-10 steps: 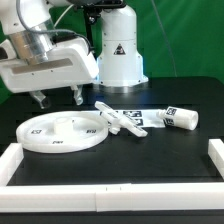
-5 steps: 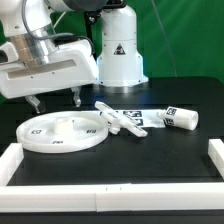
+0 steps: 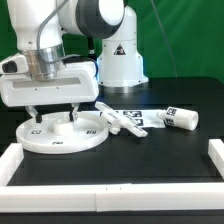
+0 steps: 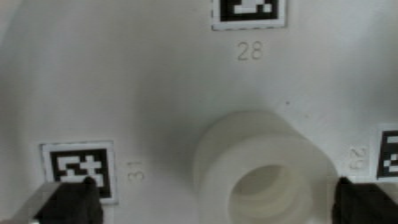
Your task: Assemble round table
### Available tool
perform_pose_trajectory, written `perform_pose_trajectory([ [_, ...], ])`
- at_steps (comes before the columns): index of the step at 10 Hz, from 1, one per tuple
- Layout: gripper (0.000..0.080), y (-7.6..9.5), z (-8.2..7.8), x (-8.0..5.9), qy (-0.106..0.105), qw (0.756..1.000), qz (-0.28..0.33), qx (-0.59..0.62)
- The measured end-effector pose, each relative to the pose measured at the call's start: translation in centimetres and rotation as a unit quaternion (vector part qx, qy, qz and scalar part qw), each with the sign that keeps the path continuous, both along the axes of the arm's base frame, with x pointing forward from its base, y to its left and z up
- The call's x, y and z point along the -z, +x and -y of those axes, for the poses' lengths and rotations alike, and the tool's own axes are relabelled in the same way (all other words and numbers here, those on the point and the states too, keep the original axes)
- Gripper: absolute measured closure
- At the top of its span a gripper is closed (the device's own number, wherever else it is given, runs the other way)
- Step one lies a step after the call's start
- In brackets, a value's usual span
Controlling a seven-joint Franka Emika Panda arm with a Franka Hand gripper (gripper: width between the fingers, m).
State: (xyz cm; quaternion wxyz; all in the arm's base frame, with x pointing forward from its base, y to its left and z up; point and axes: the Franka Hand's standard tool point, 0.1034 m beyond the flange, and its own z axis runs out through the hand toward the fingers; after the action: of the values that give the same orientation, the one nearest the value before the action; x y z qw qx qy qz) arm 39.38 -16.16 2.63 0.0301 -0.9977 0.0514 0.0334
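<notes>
At the exterior view's left my jaws stand spread wide, pinching nothing, low over the wide rimmed round disc; my dark fingertips flank its smooth raised hub with a round hole, contact unclear. Beside the disc lies the slim flat-armed piece, partly over the marker board; further right the short thick cylinder lies on its side on the black worktop. The three parts are smooth white plastic.
</notes>
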Motion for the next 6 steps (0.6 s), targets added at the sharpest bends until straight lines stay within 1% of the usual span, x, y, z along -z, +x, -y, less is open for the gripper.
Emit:
perform_pose_trajectory([
  [3,0.0150,0.4,-0.5,-0.1,0.001,1.000,-0.002,0.001],
  [5,0.0150,0.6,-1.7,-0.5,0.010,1.000,-0.011,0.017],
  [6,0.0150,0.7,-1.9,-0.6,0.010,1.000,-0.011,0.018],
])
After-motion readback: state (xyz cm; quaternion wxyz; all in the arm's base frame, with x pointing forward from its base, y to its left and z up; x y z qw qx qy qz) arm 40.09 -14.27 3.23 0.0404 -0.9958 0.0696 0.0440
